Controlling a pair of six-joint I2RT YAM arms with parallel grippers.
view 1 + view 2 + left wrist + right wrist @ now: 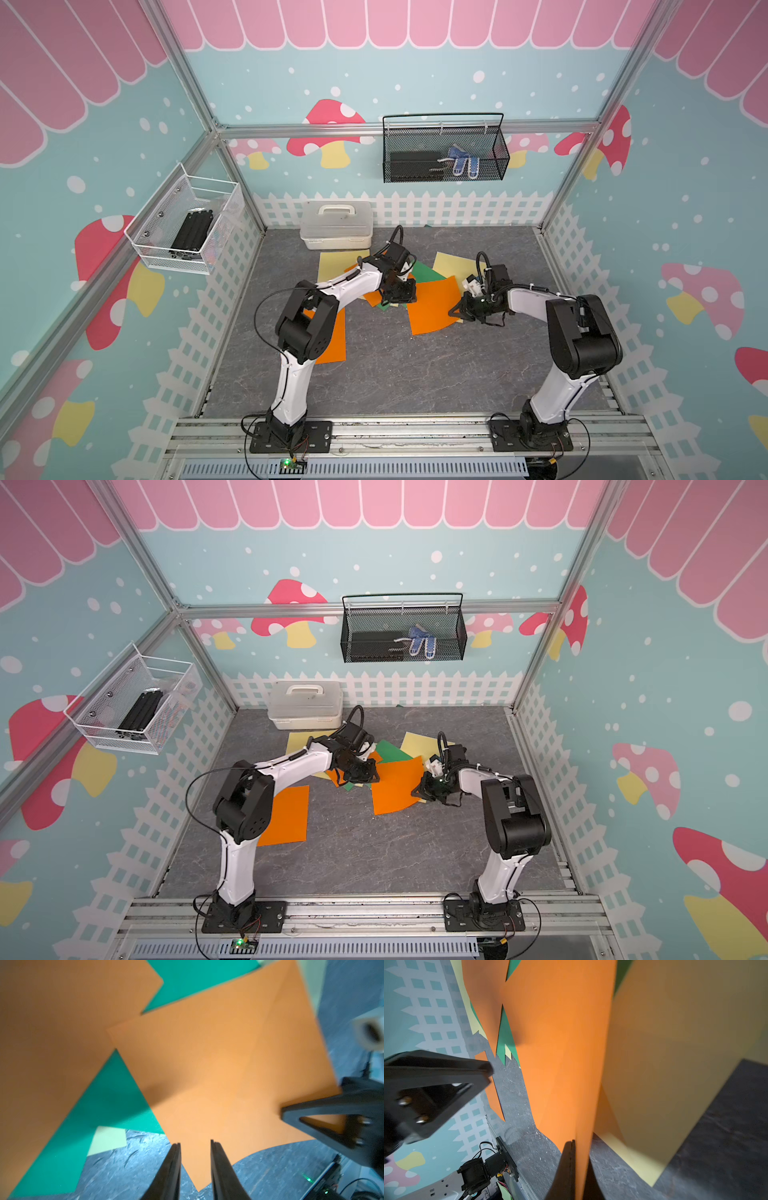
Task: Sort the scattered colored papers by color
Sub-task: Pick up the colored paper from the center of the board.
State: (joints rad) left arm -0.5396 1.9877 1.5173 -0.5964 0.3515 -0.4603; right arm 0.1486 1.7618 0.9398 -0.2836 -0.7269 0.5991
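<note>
A large orange paper (pixel 432 307) (pixel 395 787) lies mid-table over green papers (pixel 428 272) and a pale yellow paper (pixel 453 266). My right gripper (pixel 455 313) (pixel 579 1147) is shut on this orange sheet's right edge, which bows upward (pixel 560 1043). My left gripper (pixel 398 300) (pixel 195 1142) hovers over the sheet's left corner (pixel 218 1074) with its jaws a little apart and nothing pinched. A second orange paper (pixel 332 340) lies flat at the left, partly under the left arm. Another yellow paper (pixel 336 264) lies near the box, and more orange (pixel 52 1032) overlaps green (pixel 108 1101) beneath the left wrist.
A white lidded box with a handle (pixel 336 224) stands at the back left of the grey table (pixel 395 374). A white wire basket (pixel 187 224) and a black mesh basket (pixel 444 149) hang on the walls. Fence-patterned walls close in three sides.
</note>
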